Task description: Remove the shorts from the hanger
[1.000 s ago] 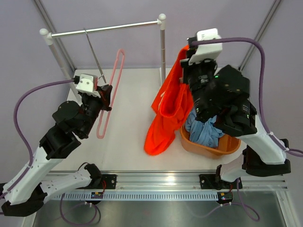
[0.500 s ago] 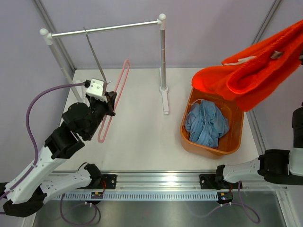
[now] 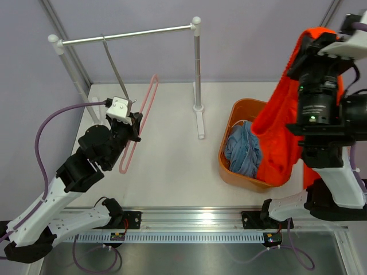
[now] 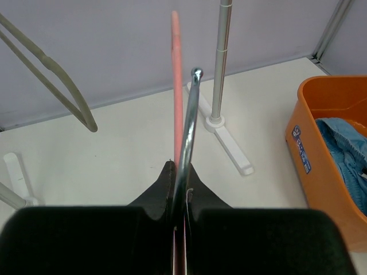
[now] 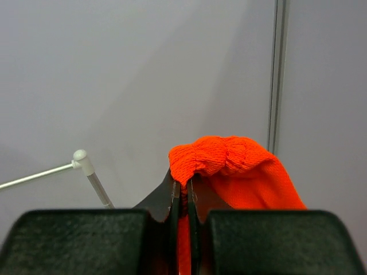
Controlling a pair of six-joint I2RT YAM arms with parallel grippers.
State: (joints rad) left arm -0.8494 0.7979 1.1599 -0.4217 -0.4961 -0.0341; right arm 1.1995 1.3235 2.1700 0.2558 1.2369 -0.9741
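Note:
The bright orange shorts (image 3: 275,137) hang limp from my right gripper (image 3: 309,46), which is raised high at the right; their lower end drapes over the right side of the orange basket (image 3: 236,112). In the right wrist view the gripper (image 5: 182,183) is shut on a bunched fold of the orange shorts (image 5: 229,157). The light blue shorts (image 3: 243,152) lie crumpled in the basket. My left gripper (image 3: 133,123) is shut on the bare pink hanger (image 3: 143,109), tilted over the table; in the left wrist view the gripper (image 4: 180,172) clamps its metal hook (image 4: 192,109) and pink frame (image 4: 176,69).
A clothes rail (image 3: 126,35) on two posts spans the back left, with a grey hanger (image 3: 114,69) hanging on it. The rail's right post and foot (image 3: 198,114) stand mid-table. The basket also shows in the left wrist view (image 4: 321,149).
The right arm swung the orange shorts from beside the rail post, up and out to the far right, and now they hang down over the basket. The left gripper shifted slightly with the pink hanger.

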